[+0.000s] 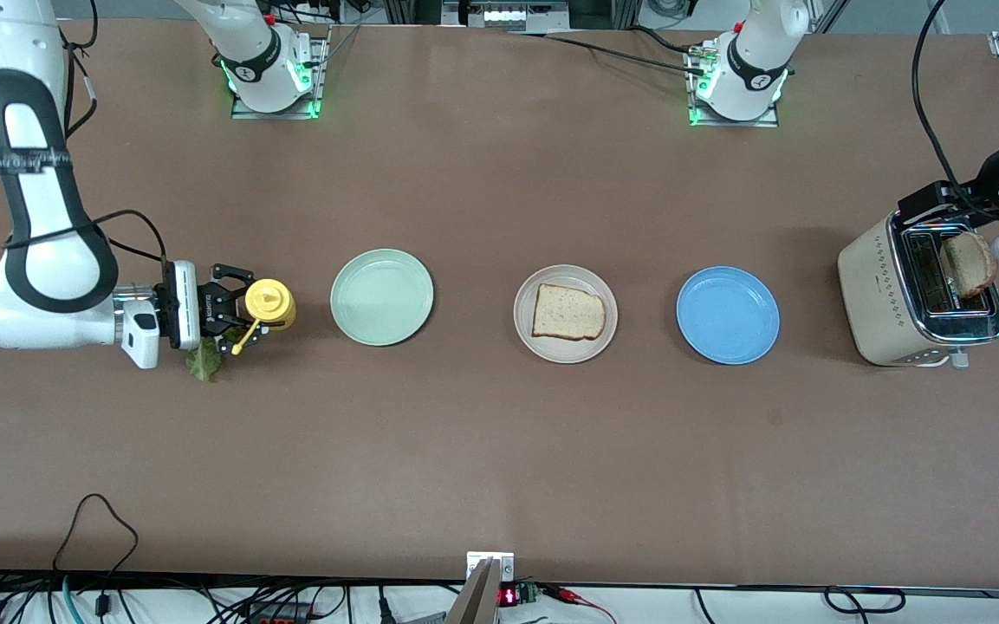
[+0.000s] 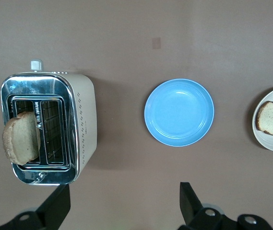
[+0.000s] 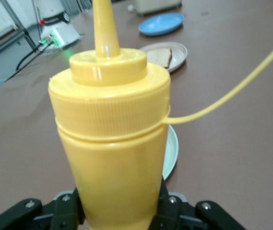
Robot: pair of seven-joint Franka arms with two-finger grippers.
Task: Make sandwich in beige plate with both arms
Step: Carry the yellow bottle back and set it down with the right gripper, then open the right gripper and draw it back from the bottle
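The beige plate (image 1: 565, 354) sits mid-table with one bread slice (image 1: 568, 312) on it. It also shows in the left wrist view (image 2: 270, 143) and the right wrist view (image 3: 180, 52). A second bread slice (image 1: 969, 264) stands up out of the toaster slot (image 2: 21, 143). A green lettuce leaf (image 1: 203, 360) lies on the table under my right gripper (image 1: 235, 316). That gripper is shut on an upright yellow squeeze bottle (image 1: 269, 303), which fills the right wrist view (image 3: 112, 143). My left gripper (image 2: 122, 211) is open and empty, up beside the toaster.
A cream and chrome toaster (image 1: 880, 295) stands at the left arm's end. A blue plate (image 1: 727, 315) lies between it and the beige plate. A mint-green plate (image 1: 382, 297) lies between the beige plate and the bottle. The bottle's loose cap strap (image 3: 232, 96) hangs out sideways.
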